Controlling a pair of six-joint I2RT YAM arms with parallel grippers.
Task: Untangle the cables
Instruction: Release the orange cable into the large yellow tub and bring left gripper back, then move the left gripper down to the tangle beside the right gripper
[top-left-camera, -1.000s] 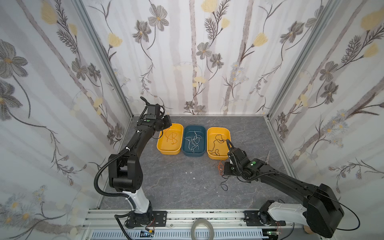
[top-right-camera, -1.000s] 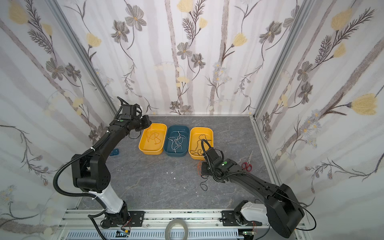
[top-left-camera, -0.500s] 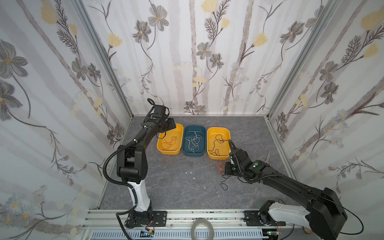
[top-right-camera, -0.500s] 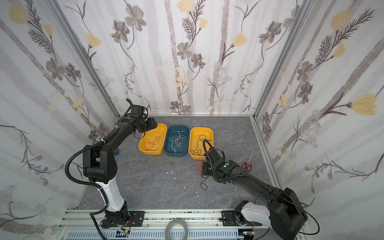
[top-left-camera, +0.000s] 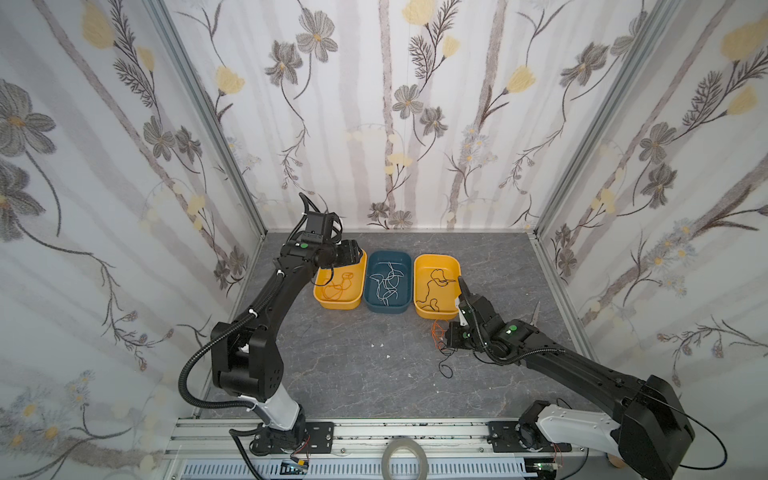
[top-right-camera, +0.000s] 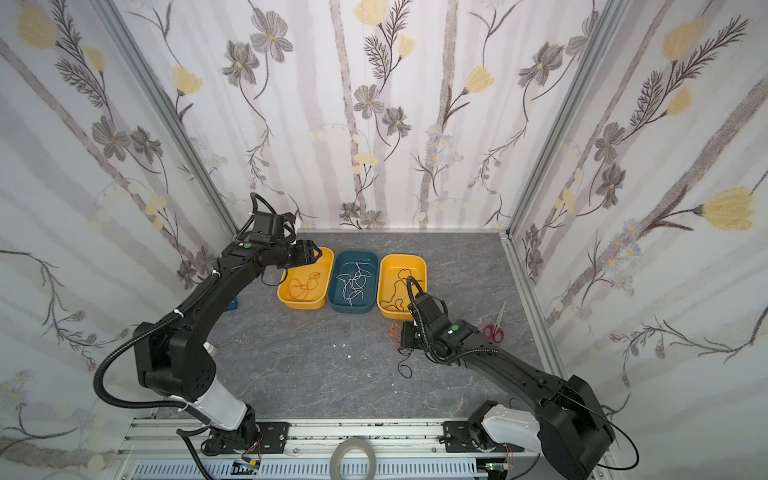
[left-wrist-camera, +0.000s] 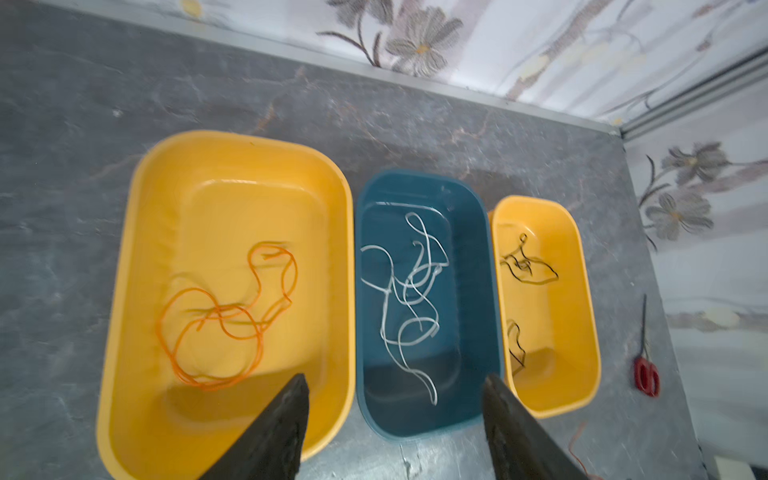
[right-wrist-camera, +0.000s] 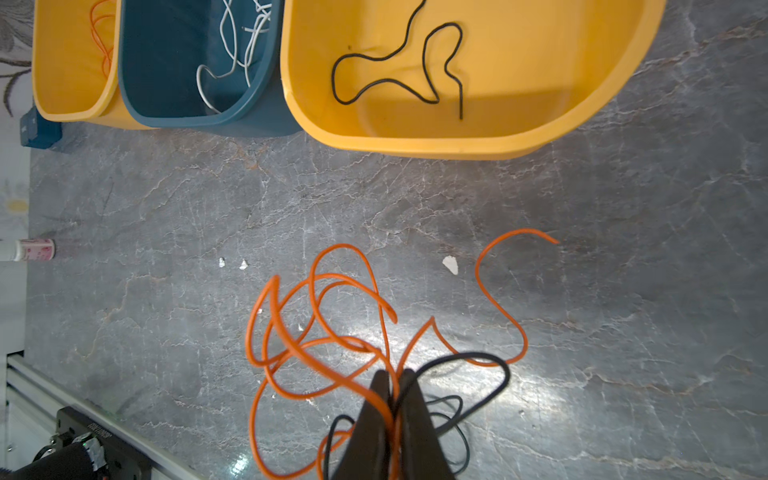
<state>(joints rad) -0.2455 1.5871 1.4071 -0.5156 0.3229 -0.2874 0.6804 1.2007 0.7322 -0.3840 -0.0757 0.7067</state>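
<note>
The left claw (left-wrist-camera: 395, 376) has sprung apart, orange cable (left-wrist-camera: 224, 311) dropped in left tray (left-wrist-camera: 137, 232); right claw (right-wrist-camera: 395, 374) clamps the remaining tangle (right-wrist-camera: 291, 345).

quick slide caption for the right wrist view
Right claw shut on a tangle of orange and black cables, near a yellow tray.

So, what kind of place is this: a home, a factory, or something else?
Probably a small robot test cell, not a home: two arms are mounted on an aluminium rail, flower-patterned panels close three sides, and three trays hold sorted cables.
</note>
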